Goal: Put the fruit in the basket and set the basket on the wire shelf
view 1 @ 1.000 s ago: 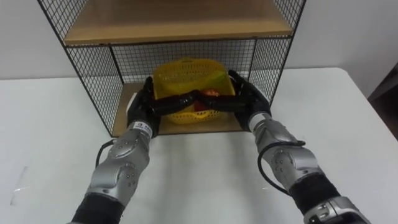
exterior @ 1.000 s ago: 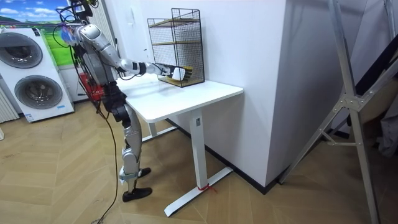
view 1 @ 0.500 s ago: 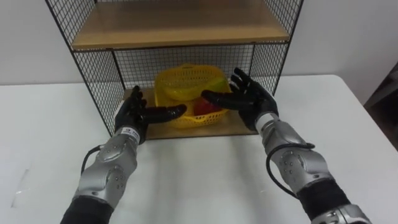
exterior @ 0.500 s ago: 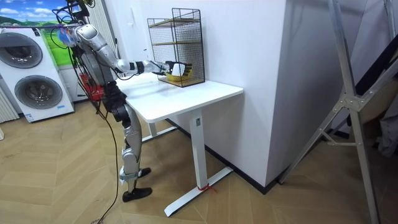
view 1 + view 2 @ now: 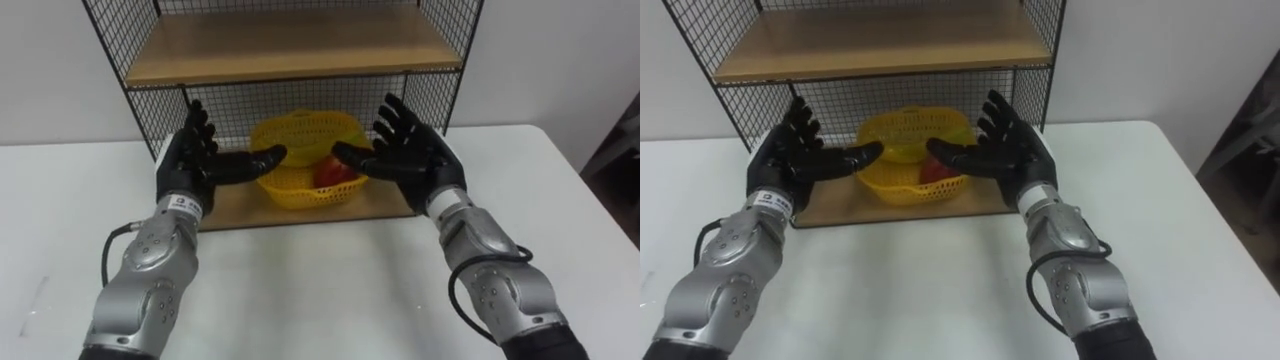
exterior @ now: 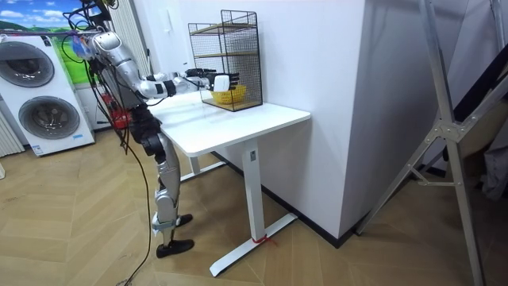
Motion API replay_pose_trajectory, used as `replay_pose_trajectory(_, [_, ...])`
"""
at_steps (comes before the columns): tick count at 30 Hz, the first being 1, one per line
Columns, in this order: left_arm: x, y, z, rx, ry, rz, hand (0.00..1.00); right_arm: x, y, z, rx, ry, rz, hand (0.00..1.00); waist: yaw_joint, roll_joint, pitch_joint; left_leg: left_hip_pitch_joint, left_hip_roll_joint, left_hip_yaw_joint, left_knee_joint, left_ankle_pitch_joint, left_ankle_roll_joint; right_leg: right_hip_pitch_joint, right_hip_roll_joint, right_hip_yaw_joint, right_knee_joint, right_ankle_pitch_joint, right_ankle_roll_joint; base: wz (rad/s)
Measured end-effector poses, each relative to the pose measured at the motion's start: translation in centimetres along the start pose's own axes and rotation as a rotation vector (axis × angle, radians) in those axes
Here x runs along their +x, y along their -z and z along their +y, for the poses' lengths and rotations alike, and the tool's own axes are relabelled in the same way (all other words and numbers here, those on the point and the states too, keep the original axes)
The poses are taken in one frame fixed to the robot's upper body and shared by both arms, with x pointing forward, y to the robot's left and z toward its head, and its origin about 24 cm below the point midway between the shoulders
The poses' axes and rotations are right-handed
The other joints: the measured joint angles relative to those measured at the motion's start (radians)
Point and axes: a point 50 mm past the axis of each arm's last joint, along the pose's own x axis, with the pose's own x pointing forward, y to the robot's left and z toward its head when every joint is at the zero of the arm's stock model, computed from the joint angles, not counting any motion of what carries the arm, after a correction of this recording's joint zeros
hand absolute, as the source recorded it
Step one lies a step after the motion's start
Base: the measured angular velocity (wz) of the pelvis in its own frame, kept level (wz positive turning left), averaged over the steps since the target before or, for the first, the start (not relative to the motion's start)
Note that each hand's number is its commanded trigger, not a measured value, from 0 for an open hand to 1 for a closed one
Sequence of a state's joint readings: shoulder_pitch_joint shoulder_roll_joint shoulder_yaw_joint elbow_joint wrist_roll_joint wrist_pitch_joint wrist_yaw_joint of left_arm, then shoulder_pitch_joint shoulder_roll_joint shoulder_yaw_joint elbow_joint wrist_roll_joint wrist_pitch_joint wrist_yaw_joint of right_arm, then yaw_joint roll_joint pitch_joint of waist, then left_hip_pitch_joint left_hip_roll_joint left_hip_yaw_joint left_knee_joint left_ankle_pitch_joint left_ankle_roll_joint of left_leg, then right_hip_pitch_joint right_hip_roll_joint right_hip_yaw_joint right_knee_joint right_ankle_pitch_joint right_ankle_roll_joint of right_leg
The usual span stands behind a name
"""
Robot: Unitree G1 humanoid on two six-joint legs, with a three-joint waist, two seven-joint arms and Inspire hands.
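Treat the yellow basket (image 5: 300, 130) as seated on the wire shelf (image 5: 240, 205): your left hand (image 5: 193, 162) and right hand (image 5: 412, 160) flank it spread-fingered, empty.

Robot stands at table (image 6: 246, 121) facing basket (image 6: 228, 97) in wire shelf (image 6: 226, 48)

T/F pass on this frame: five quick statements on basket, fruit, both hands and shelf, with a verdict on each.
1. The yellow basket sits on the bottom board of the wire shelf. True.
2. The left hand is clamped on the basket's rim. False: its fingers are straight and spread, curled round nothing.
3. A red fruit lies in the basket. True.
4. The right hand carries the fruit. False: it is open and holds nothing.
5. The shelf stands on the floor. False: it stands on the white table.
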State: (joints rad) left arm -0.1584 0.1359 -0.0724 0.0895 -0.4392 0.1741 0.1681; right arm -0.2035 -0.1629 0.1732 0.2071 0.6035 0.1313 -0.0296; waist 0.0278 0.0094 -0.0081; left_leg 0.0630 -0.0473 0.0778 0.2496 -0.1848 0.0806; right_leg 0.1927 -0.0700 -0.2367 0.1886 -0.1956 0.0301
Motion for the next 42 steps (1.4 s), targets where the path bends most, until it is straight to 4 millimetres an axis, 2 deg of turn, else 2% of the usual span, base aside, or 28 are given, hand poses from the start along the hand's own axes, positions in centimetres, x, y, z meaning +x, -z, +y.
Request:
replay_pose_trajectory(7, [-0.3, -1.0, -0.5, -0.032, 0.028, -0.049, 0.00, -0.7, -0.8, 0.3, -0.049, -0.026, -0.041, 0.00, -0.002, -0.004, 0.0027, 0.003, -0.001, 0.001, -0.015, 0.007, 0.000, -0.003, 0.000, 0.002, -0.005, 0.003, 0.000, 0.00])
replay_pose_trajectory(12, [-2.0, -1.1, -0.7, -0.042, 0.068, -0.088, 0.00, -1.7, -0.7, 0.3, -0.190, -0.036, -0.064, 0.00, -0.020, -0.006, 0.0033, -0.007, -0.001, 0.003, -0.016, 0.008, -0.001, -0.018, 0.001, 0.011, -0.004, 0.003, 0.000, -0.02])
replay_pose_trajectory(19, [-4.1, -0.3, -0.8, -0.046, 0.119, -0.107, 0.00, -3.8, -0.6, 0.8, -0.252, -0.103, -0.103, 0.00, -0.024, -0.009, 0.0044, 0.003, 0.002, 0.018, -0.028, 0.008, -0.002, -0.019, 0.002, 0.022, -0.003, 0.003, 0.000, -0.07])
replay_pose_trajectory(21, [-4.8, 0.3, -0.8, -0.044, 0.136, -0.101, 0.00, -4.2, -0.3, 0.8, -0.274, -0.125, -0.106, 0.00, -0.026, -0.018, 0.0092, 0.003, 0.002, 0.017, -0.028, 0.008, -0.002, -0.020, 0.003, 0.026, -0.004, 0.003, -0.001, 0.00])
replay_pose_trajectory(24, [-6.2, 1.4, -0.6, -0.052, 0.179, -0.080, 0.00, -5.8, 0.6, 0.7, -0.257, -0.159, -0.090, 0.00, -0.023, -0.024, 0.0055, -0.004, 0.002, 0.018, -0.026, 0.008, -0.002, -0.031, 0.004, 0.039, -0.004, 0.003, -0.001, -0.01])
replay_pose_trajectory(30, [-8.8, 3.2, -0.3, -0.065, 0.232, -0.040, 0.00, -8.0, 0.9, 0.4, -0.253, -0.195, -0.119, 0.00, -0.026, -0.029, 0.0036, -0.027, 0.002, 0.018, -0.019, 0.008, -0.002, -0.052, 0.004, 0.040, -0.001, 0.006, -0.002, -0.01])
replay_pose_trajectory(36, [-9.9, 2.1, 0.1, -0.099, 0.247, -0.137, 0.00, -10.3, 0.0, 0.1, -0.278, -0.188, -0.195, 0.00, -0.020, -0.033, 0.0039, -0.030, 0.003, 0.018, -0.020, 0.008, -0.002, -0.056, 0.004, 0.038, -0.001, 0.006, -0.002, 0.00])
replay_pose_trajectory(42, [-10.4, 2.1, 0.5, -0.108, 0.226, -0.157, 0.00, -11.0, 0.1, -0.4, -0.317, -0.162, -0.200, 0.00, -0.018, -0.032, 0.0042, -0.034, 0.003, 0.018, -0.021, 0.007, -0.002, -0.060, 0.005, 0.038, 0.000, 0.006, -0.002, 0.00])
